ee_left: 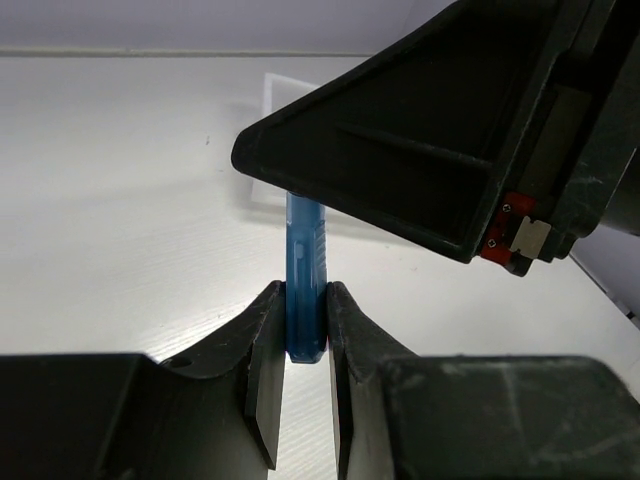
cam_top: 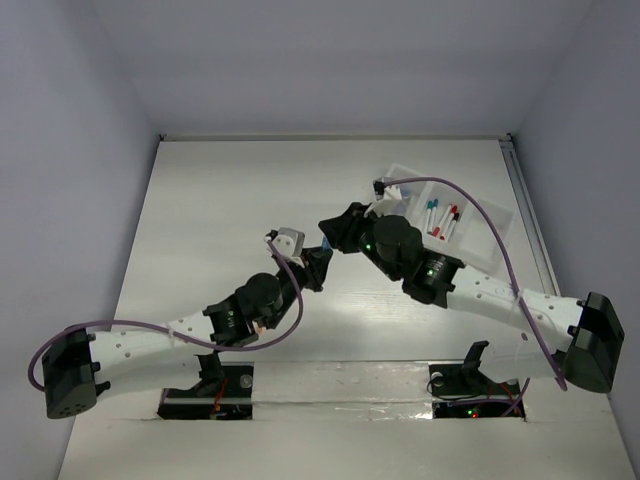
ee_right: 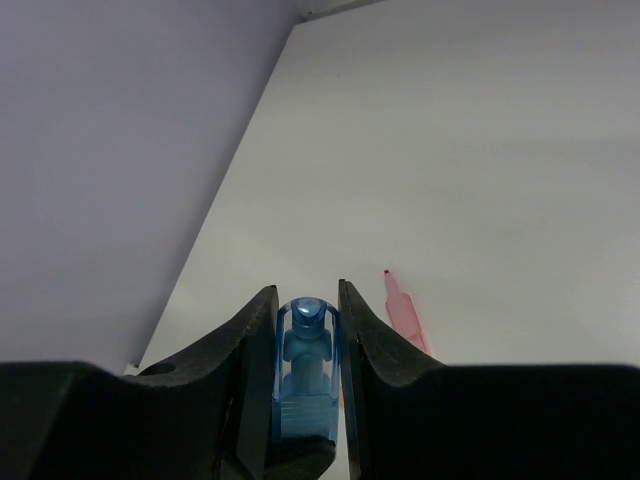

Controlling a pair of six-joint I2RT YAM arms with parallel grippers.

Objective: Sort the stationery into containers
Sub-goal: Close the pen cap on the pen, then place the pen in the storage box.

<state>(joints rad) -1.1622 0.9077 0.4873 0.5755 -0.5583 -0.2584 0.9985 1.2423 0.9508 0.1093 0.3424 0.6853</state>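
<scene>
My left claw [ee_left: 303, 295] was clamped shut on a short, chunky, translucent blue plastic piece [ee_left: 303, 250], which stood upright between its fingers. The piece's upper end ran in under my right claw [ee_right: 306, 290], which was closed on the same blue piece, its rounded tip poking out between the fingers. Both claws met above the white counter [cam_top: 220, 220], near the left side of the translucent white rectangular plastic tray [cam_top: 478, 240]. Thin white pens with teal and red caps [cam_top: 441, 217] lay in the tray's middle compartment. A short pink piece [ee_right: 406, 312] lay flat on the counter; I could not tell where it lay relative to the tray.
</scene>
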